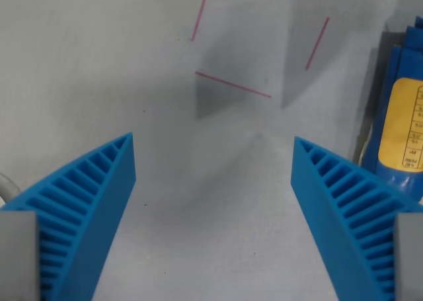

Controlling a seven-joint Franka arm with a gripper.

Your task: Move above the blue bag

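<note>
Wrist view shows the gripper (pixel 213 142) with its two ribbed blue fingers (pixel 86 202) spread wide, nothing between them and nothing touched; only bare grey table (pixel 99 63) lies in the gap. Thin red lines (pixel 232 85) mark the surface beyond the tips. At the wrist view's right edge, just outside the right finger, sits the blue bag (pixel 391 69), cut off by the frame, with a yellow label (pixel 404 126) whose small print is too blurred to read.

Blue bag (pixel 401 116) with a yellow printed label (text too small to read), lying at the wrist view's right edge, partly cropped, just beyond the pincer's (pixel 213 157) right-hand finger.
</note>
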